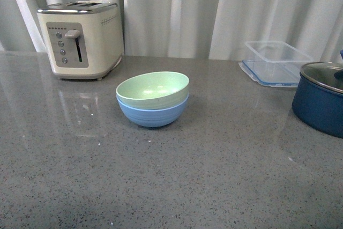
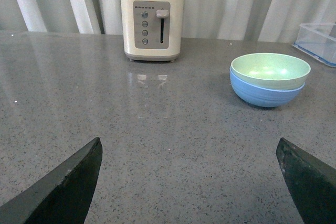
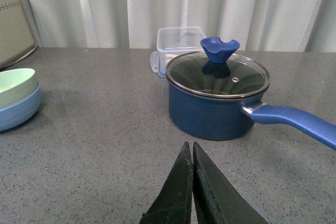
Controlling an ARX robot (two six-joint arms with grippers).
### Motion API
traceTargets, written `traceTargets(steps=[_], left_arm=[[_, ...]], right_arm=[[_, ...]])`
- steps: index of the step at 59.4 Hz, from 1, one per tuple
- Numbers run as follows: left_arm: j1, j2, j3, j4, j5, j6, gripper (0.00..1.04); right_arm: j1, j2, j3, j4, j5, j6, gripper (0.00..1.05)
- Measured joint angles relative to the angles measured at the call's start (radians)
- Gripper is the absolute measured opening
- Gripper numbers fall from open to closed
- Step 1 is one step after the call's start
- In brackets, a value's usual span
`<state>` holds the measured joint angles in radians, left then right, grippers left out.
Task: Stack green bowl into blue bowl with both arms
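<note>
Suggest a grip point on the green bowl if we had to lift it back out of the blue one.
Probably the rim. The green bowl sits nested in the blue bowl, so only its upper band and lip show. Come from above, one finger inside and one outside the lip. The side nearer the robot looks free; the toaster stands behind on the left.

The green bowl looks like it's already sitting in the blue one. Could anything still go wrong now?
Possibly. The green bowl sits high in the blue bowl, so a bump could tip the pair. The right gripper, shut, points toward the navy pot, whose long handle sticks out and could catch a moving arm.
</note>
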<state>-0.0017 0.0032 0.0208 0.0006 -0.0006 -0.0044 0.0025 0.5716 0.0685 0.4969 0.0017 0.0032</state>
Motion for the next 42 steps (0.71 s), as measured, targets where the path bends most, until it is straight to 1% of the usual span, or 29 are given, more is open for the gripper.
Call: traceTargets(steps=[14, 18, 23, 42], left_arm=[[0.0, 0.0, 0.0, 0.0, 0.0, 0.0, 0.98], [0.0, 0.0, 0.0, 0.0, 0.0, 0.0, 0.98], [0.0, 0.0, 0.0, 0.0, 0.0, 0.0, 0.98], [0.0, 0.0, 0.0, 0.0, 0.0, 0.0, 0.98]], right_arm=[[0.0, -0.109, -0.03, -0.079, 0.0, 0.0, 0.01], [0.0, -0.121, -0.055, -0.054, 0.0, 0.0, 0.01], [0.0, -0.145, -0.064, -0.072, 0.0, 0.0, 0.01], [0.0, -0.298, -0.064, -0.221, 0.0, 0.0, 0.01]])
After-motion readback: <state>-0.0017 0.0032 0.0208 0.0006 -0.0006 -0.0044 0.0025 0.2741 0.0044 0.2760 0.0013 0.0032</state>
